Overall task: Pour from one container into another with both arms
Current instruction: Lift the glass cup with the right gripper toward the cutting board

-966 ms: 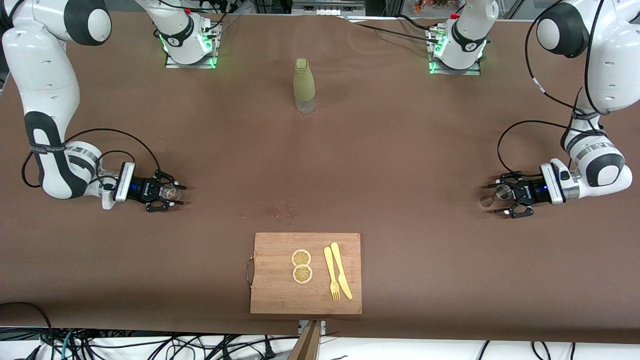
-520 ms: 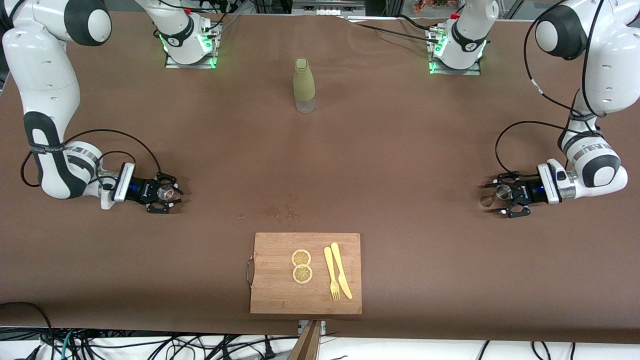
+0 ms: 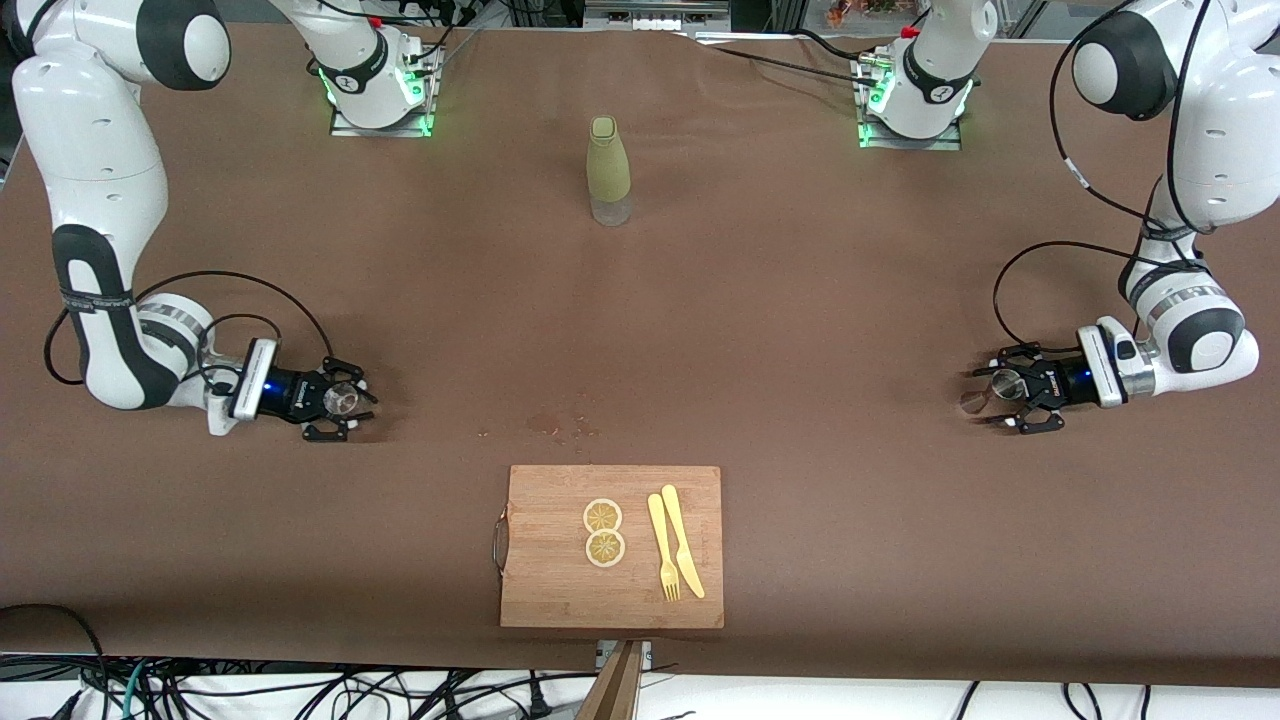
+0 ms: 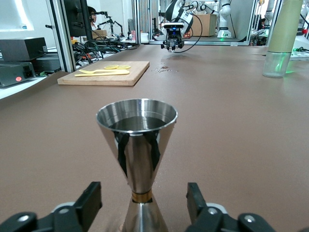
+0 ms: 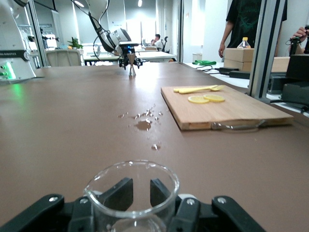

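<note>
A steel jigger (image 3: 1004,383) stands on the brown table at the left arm's end, with dark liquid in its upper cup (image 4: 136,123). My left gripper (image 3: 1012,402) lies low around it and is open, with a clear gap between each finger and the jigger's waist (image 4: 141,195). At the right arm's end a clear glass beaker (image 3: 346,399) sits in my right gripper (image 3: 340,403), which is shut on the beaker. The beaker's rim (image 5: 133,166) fills the near part of the right wrist view, and the fingers (image 5: 120,193) show through the glass.
An olive-green bottle (image 3: 607,170) stands mid-table near the bases. A wooden cutting board (image 3: 540,590) near the front edge carries two lemon slices (image 3: 603,531), a yellow fork and a yellow knife (image 3: 675,545). Small spilt bits (image 3: 565,428) lie just farther than the board.
The right gripper has shut on the beaker and shifted a little toward the front camera and the table's middle. The left gripper narrowed slightly around the jigger and stays open.
</note>
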You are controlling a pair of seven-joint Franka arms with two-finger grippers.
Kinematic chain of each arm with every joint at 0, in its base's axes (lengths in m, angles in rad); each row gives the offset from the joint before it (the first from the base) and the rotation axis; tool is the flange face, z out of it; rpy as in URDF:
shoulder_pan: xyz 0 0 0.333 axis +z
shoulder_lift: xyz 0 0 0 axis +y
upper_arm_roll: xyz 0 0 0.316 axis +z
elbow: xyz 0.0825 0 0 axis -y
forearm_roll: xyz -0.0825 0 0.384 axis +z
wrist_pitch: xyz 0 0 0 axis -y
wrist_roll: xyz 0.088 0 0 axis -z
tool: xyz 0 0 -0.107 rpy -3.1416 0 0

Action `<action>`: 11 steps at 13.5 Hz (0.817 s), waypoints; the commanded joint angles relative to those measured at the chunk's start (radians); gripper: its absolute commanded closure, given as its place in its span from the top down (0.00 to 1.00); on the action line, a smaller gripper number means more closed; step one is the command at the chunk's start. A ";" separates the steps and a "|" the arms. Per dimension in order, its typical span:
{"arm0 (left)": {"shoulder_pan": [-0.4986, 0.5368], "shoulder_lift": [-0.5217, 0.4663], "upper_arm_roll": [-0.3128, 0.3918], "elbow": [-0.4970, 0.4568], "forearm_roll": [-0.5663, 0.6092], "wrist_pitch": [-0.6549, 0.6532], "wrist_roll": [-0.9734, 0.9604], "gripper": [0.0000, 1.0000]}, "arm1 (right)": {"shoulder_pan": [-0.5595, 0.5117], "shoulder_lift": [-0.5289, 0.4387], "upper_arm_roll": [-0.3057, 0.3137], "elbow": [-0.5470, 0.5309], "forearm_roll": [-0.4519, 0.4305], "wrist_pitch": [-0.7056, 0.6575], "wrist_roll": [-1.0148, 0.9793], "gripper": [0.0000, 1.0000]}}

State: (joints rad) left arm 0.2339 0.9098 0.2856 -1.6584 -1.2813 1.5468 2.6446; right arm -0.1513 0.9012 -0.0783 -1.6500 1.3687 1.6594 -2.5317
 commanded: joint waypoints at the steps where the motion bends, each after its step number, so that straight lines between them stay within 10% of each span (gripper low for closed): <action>1: 0.002 0.006 0.006 0.008 -0.020 -0.024 0.048 0.71 | 0.009 0.007 0.044 0.067 -0.003 0.011 0.120 0.27; 11: 0.002 0.000 0.007 0.008 -0.016 -0.039 0.048 0.51 | 0.053 0.007 0.118 0.141 -0.010 0.086 0.255 0.27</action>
State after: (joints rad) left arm 0.2340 0.9098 0.2859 -1.6569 -1.2813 1.5349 2.6519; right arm -0.0947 0.9010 0.0284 -1.5332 1.3670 1.7415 -2.3011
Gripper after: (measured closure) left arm 0.493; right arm 0.731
